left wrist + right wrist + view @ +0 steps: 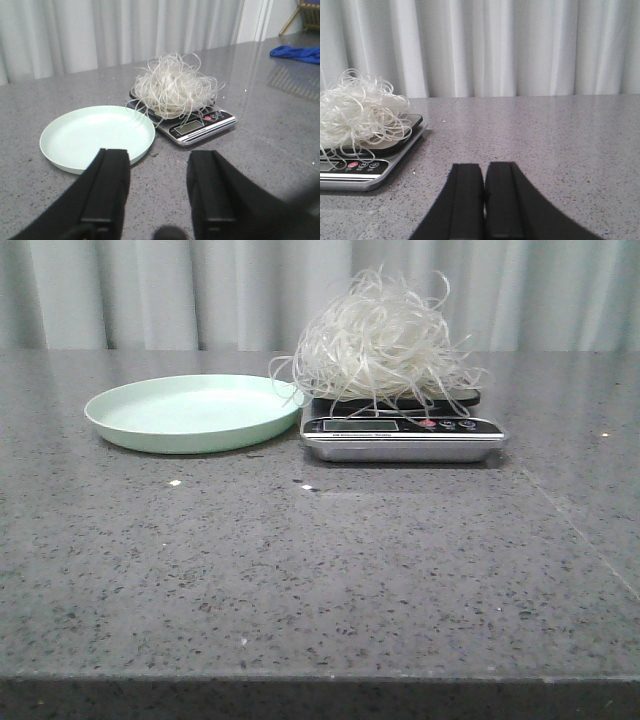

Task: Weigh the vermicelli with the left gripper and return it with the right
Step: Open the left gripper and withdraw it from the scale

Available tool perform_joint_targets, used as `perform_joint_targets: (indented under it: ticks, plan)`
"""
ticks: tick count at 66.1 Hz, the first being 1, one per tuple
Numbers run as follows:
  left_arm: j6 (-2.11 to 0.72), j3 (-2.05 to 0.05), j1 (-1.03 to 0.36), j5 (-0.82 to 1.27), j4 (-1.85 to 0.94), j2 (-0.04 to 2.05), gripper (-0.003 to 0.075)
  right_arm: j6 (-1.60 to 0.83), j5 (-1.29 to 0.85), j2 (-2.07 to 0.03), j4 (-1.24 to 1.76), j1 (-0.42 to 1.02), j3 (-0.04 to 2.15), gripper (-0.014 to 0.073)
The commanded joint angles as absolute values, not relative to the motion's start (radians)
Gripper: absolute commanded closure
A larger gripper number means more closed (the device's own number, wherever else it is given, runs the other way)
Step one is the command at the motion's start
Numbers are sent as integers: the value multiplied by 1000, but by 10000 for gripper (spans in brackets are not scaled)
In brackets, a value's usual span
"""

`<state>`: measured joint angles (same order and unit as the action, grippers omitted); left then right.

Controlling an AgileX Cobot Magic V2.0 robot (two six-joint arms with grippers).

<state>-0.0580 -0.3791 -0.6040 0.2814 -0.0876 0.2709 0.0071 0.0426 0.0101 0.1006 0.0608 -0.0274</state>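
Nearest you, the left claw (159, 192) hangs low over the bench (320, 580) with its fingers spread wide and nothing between them. The right claw (484, 200) sits off to the scale's right, fingers pressed together, empty as well. Neither arm shows in the front view, so both are pulled back from the work.

Further out sits the plate (190, 412), pale green and bare, its rim just beside the scale (402, 432). And there's the vermicelli (385, 340), a fluffy nest sitting on the scale's platform, loose strands drooping over the front edge and across the display. A few reach out toward the plate's rim.

By my read, the weighing half is done and the return is yours to make with the right claw. You'll need to part those fingers first. Come in from the right and from above, aiming at the thick heart of the nest, not the wispy fringe, because a pinch on stray strands will likely pull threads out and leave the bulk behind. Stay clear of the platform as you close, so you don't shove the scale. Lift straight up until the trailing loops clear the display, then carry across and release over the plate's middle. Keep the left claw parked where it is, out of the crossing path.
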Motion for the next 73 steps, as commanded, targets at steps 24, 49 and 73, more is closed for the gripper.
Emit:
perform_joint_targets:
  ticks: [24, 49, 73]
  plan:
    - [-53, -386, -606, 188, -96, 227, 594, 0, 235, 27, 102, 54, -13, 425]
    - [-53, -386, -606, 182, -96, 227, 593, 0, -142, -234, 113, 55, 382, 425]
    - [-53, -386, -606, 184, -96, 227, 593, 0, -231, -440, 121, 56, 537, 309]
